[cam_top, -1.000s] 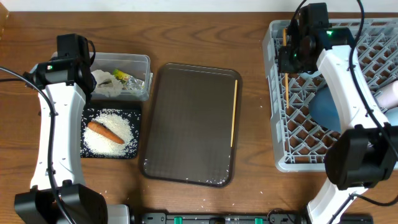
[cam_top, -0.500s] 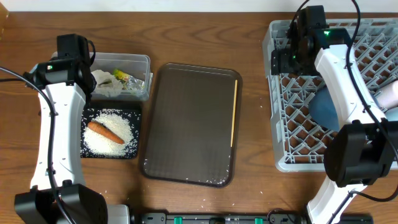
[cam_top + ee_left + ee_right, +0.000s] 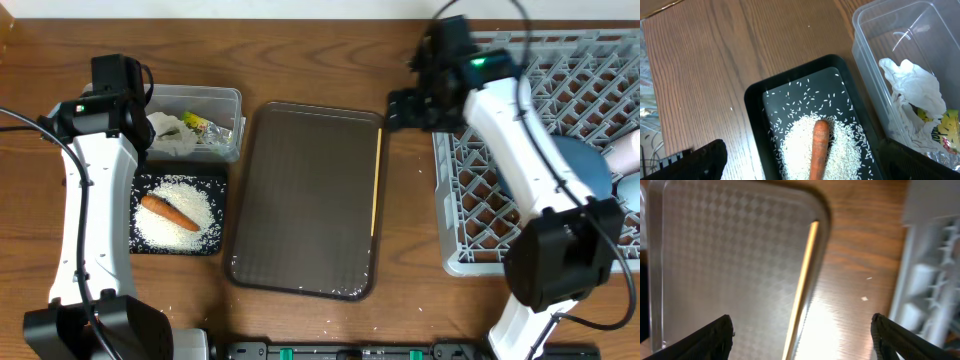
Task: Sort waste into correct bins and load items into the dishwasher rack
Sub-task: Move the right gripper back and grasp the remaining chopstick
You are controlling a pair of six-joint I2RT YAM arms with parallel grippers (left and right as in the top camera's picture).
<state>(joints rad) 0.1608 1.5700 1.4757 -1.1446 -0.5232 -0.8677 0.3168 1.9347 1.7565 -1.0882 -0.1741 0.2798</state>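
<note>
The sorting looks nearly finished. At 9 o'clock on the table [image 3: 330, 60], the black tray [image 3: 752, 100] holds the rice [image 3: 792, 147] with the carrot [image 3: 818, 145] lying on it. Just beside it, at its 12 o'clock, the clear tub [image 3: 865, 55] holds the crumpled paper [image 3: 912, 85] and the yellow-green packet [image 3: 945, 132]. At 3 o'clock the rack [image 3: 470, 215] already carries the blue plate [image 3: 585, 165], with a white cup [image 3: 627, 150] and what looks like the small bowl [image 3: 630, 190] at its far 3 o'clock side. One chopstick [image 3: 376, 180] lies along the 3 o'clock edge of the brown serving tray [image 3: 300, 200] in the middle; its partner cannot be made out. The right arm [image 3: 510, 130] reaches over the tray's 1 o'clock corner, its jaws spread wide and empty above that chopstick. The left arm [image 3: 90, 200] hangs over the bins, its jaws also spread, gripping nothing. Loading the chopstick seems to be the main job left.
</note>
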